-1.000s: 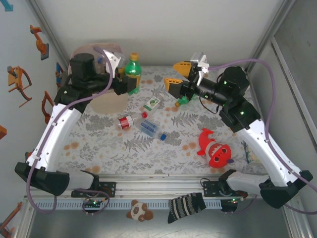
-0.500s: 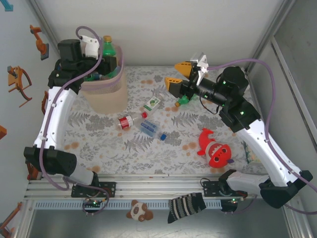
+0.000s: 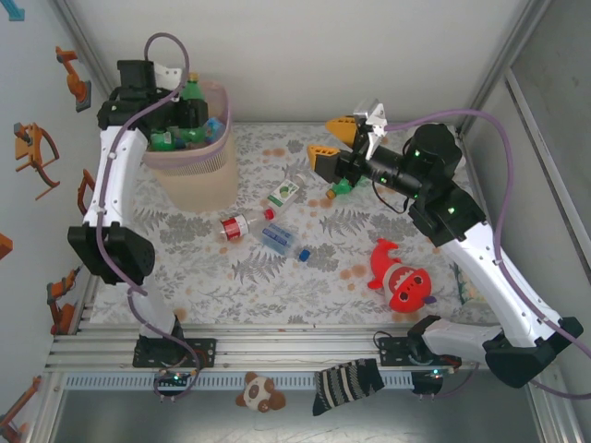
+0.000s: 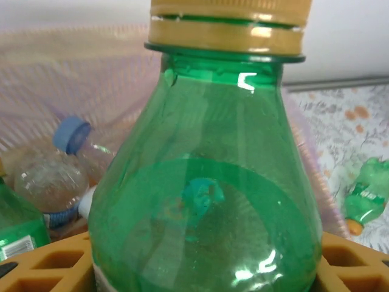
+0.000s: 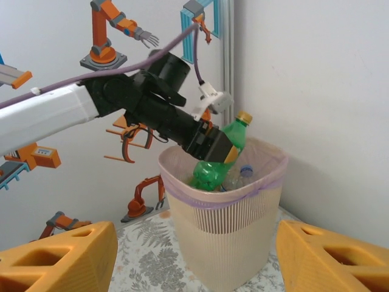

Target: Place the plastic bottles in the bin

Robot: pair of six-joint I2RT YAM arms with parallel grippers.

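Pincers: left pincer (image 5: 214, 148) clamps green bottle (image 4: 206, 201) above bin (image 5: 225, 225), 11 o'clock; right pincer (image 3: 334, 138) gapes empty. Left wrist camera shows me blue-capped bottle (image 4: 64, 164) inside.

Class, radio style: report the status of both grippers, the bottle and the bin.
Left gripper shut on green bottle, tilted at bin mouth. Right gripper open, empty, above table. No obstruction seen.
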